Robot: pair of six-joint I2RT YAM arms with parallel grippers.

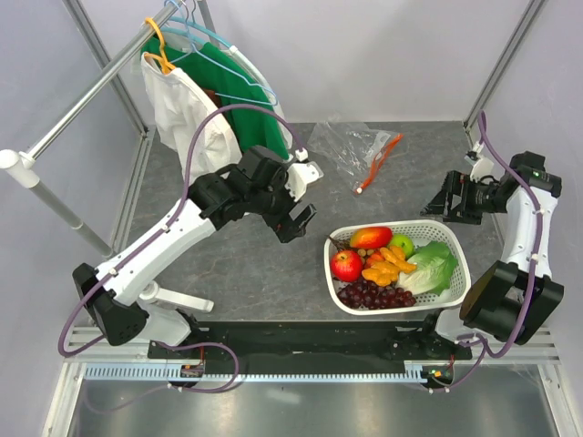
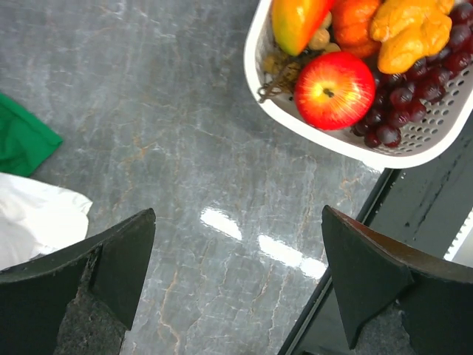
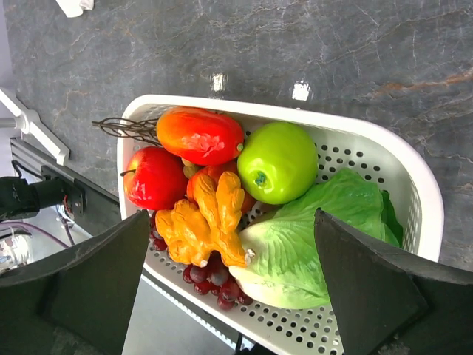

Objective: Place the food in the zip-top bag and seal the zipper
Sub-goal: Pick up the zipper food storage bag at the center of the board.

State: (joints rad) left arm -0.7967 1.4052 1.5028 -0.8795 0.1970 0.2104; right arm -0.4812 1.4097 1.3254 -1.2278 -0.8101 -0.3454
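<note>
Right now both grippers are spread wide, with nothing between their fingers. The left gripper (image 1: 305, 196) hangs over the middle of the table (image 1: 228, 273), just left of the white lattice basket (image 1: 455, 250); its wrist view shows bare grey surface beneath it and the basket's corner beyond. The right gripper (image 1: 444, 202) hovers by the table's right edge, just past the basket's far rim, and its wrist camera looks down into the basket at a slant.

All the food in view sits in that basket, which rests on the right half of the table close to the near edge. A red apple (image 1: 346, 265) lies at its left end, touching the dark grapes (image 1: 373, 296) along the near wall. The mango (image 1: 371, 238) and green apple (image 1: 401, 244) lie side by side against the far wall, the orange pieces (image 1: 387, 266) are heaped in the middle, and the lettuce (image 1: 430, 267) fills the right end. Small brown nuts (image 2: 319, 38) peek out beside the mango.

The zip-top bag (image 1: 342, 141) lies flat and crumpled near the far edge, well apart from the basket, with its zipper (image 1: 378, 164) along its right side — nothing shows inside it.

White and green garments (image 1: 187, 109) hang from a rail (image 1: 91, 96) at the far left corner.
</note>
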